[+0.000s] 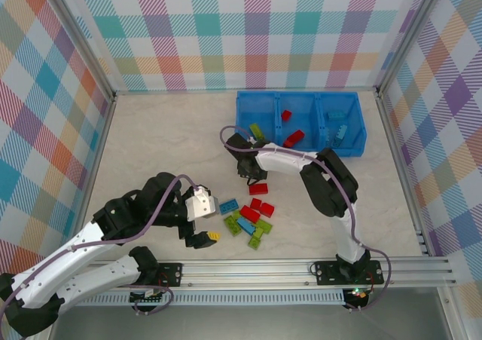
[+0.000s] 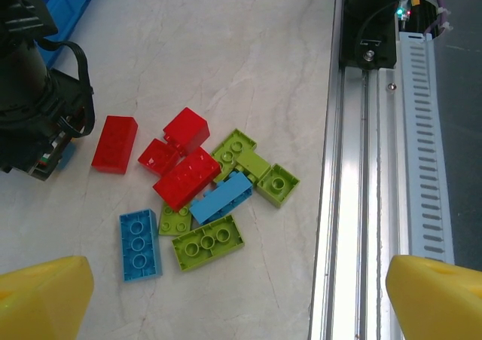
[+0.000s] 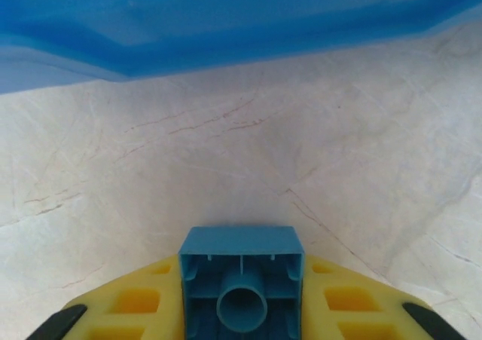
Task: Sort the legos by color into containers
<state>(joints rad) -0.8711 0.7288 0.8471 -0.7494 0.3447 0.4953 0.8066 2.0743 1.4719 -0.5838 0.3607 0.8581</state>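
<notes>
My left gripper (image 2: 239, 302) hangs wide open with nothing in it. In its wrist view only the 2 yellow fingertips (image 2: 41, 298) show, cut off at the 7 and 5 o'clock corners. Above them on the table (image 2: 226, 46) lies the loose pile of legos (image 2: 196, 189): 4 red, 2 blue and roughly 4 lime green. They lean on each other, so I cannot count the green for certain. The red brick (image 2: 113, 144) at 9 o'clock of the pile lies apart from the rest. In the top view the pile sits at 6 o'clock on the table, just at 3 o'clock of my left gripper. My right gripper (image 1: 247, 176) is closed on a blue brick (image 3: 241, 276), hollow underside facing its camera, pinched between the yellow fingers (image 3: 128, 302), whose lower parts run off the frame. It is low over the table at 12 o'clock of the pile. The bin (image 1: 354, 125) stands at 1 o'clock, and in the right wrist view its wall is a blurred blue band. Green pieces lie in its left compartment, red in the middle and blue in the right. My right arm covers the left compartment's near corner.
</notes>
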